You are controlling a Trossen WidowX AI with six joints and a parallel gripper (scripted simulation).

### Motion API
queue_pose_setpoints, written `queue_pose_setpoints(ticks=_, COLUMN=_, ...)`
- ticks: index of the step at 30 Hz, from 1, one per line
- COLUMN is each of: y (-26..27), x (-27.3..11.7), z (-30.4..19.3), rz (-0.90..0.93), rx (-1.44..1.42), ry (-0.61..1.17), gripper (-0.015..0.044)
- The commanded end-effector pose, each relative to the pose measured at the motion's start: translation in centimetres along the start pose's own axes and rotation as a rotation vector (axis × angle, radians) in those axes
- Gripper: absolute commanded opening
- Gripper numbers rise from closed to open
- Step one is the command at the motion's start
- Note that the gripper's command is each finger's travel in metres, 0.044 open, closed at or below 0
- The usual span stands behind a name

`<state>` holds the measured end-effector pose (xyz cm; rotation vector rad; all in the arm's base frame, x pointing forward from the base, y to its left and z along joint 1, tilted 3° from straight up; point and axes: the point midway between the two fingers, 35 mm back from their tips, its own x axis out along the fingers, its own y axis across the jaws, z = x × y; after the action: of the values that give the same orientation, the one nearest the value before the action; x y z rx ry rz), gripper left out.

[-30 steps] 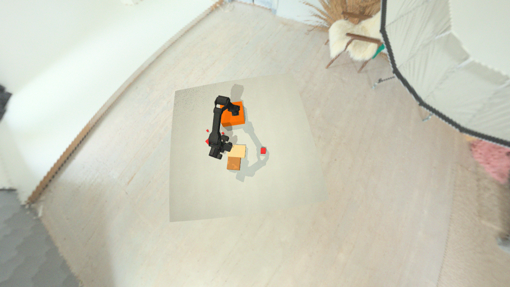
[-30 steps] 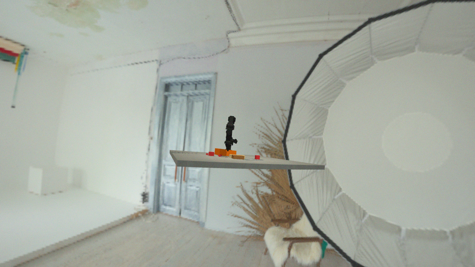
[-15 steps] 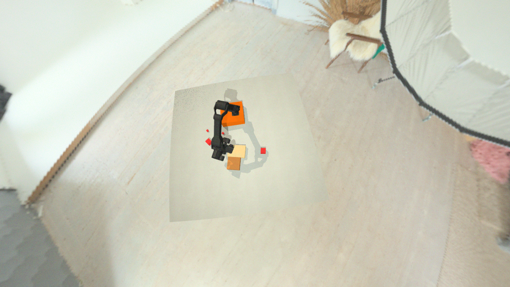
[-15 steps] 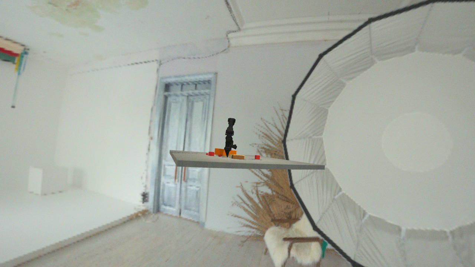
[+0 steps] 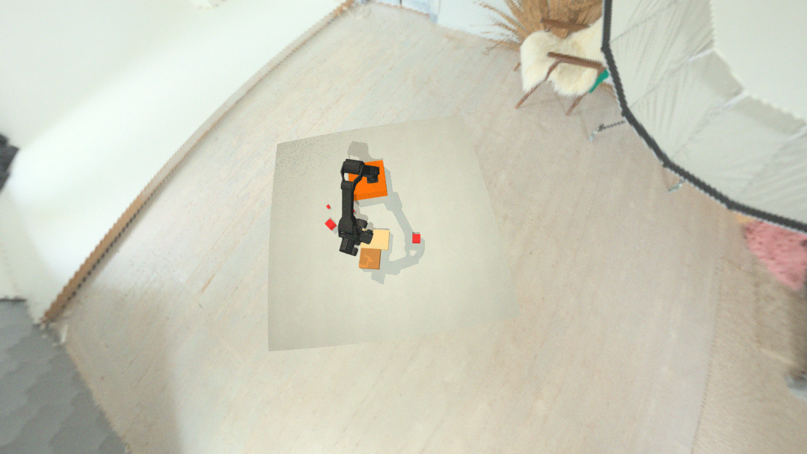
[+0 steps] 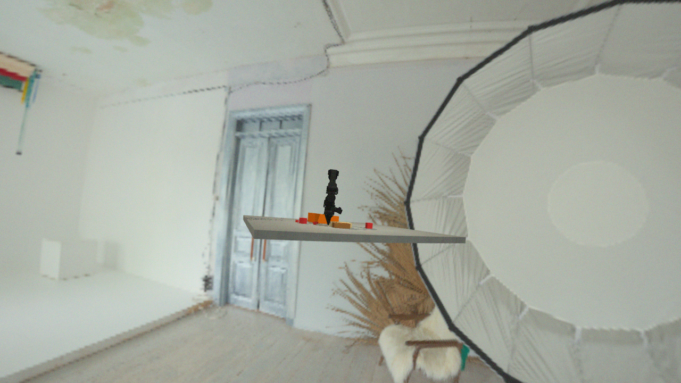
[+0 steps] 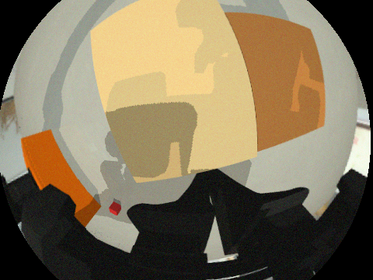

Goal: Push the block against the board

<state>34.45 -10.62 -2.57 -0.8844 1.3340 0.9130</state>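
The pale yellow board (image 5: 381, 239) (image 7: 155, 50) lies flat on the table. The orange-brown square block (image 5: 369, 262) (image 6: 341, 225) (image 7: 272, 85) lies along one long side of it, with only a thin dark line between them in the wrist view. Their near edges there look almost even, the board's end reaching very slightly further. The board's other end runs well past the block. My gripper (image 6: 328, 223) (image 7: 205, 167) is shut and empty, its tips low by the board's near end. Whether they touch it I cannot tell. In the top view the arm hides the tips and that end.
A large orange box (image 5: 376, 189) (image 7: 60, 167) lies under the arm's base on the pale table (image 5: 451, 197) (image 6: 404, 235). One red cube (image 5: 415, 238) (image 6: 368, 225) is right of the board. Another red cube (image 5: 330, 224) and smaller ones lie on the left, partly hidden by the arm.
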Motion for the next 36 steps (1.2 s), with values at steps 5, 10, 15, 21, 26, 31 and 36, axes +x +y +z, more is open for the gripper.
queue_pose_setpoints(ticks=5, y=0.1, x=0.0, z=1.3, rz=0.001, rx=-0.005, ry=-0.009, gripper=0.0)
queue_pose_setpoints(ticks=10, y=0.0, x=0.1, z=0.7, rz=0.001, rx=-0.005, ry=-0.009, gripper=0.0)
queue_pose_setpoints(ticks=15, y=-0.1, x=0.1, z=-0.1, rz=0.001, rx=-0.005, ry=-0.008, gripper=0.0)
queue_pose_setpoints(ticks=21, y=-0.1, x=0.1, z=-1.2, rz=0.001, rx=-0.005, ry=-0.007, gripper=0.0)
queue_pose_setpoints(ticks=26, y=-0.1, x=0.1, z=-2.0, rz=0.001, rx=-0.005, ry=-0.006, gripper=0.0)
queue_pose_setpoints(ticks=31, y=-0.1, x=0.1, z=-2.8, rz=0.001, rx=-0.005, ry=-0.005, gripper=0.0)
queue_pose_setpoints(ticks=36, y=-0.1, x=0.1, z=-3.7, rz=0.001, rx=-0.005, ry=-0.005, gripper=0.0)
